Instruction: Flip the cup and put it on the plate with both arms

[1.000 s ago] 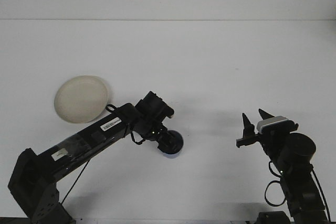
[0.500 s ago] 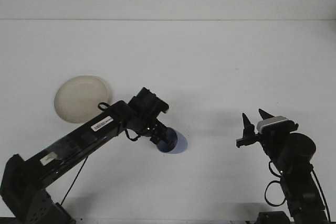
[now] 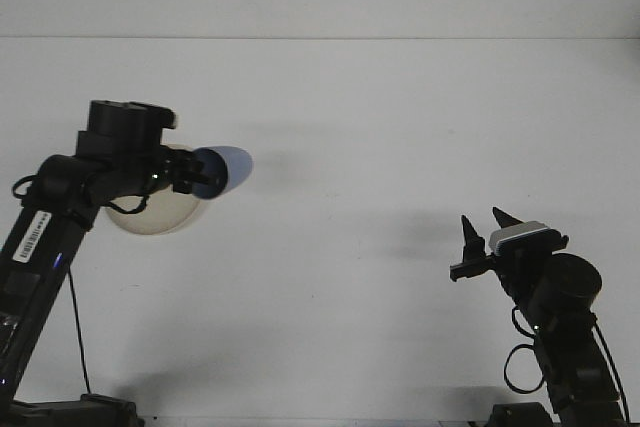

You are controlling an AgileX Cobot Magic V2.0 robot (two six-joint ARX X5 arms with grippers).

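Blue cup [image 3: 222, 169] has risen off the table in the left gripper [image 3: 192, 171], jaws clamped on it, lying sideways just at 3 o'clock of the plate [image 3: 150, 221]; placing looks near; right gripper [image 3: 485, 231] idles, jaws parted, at 5 o'clock; table [image 3: 400, 117] open.

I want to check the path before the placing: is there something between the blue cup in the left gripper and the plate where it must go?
Nothing visible. The left gripper holds the blue cup on its side, raised beside the plate. Only the left arm itself partly hides the plate.
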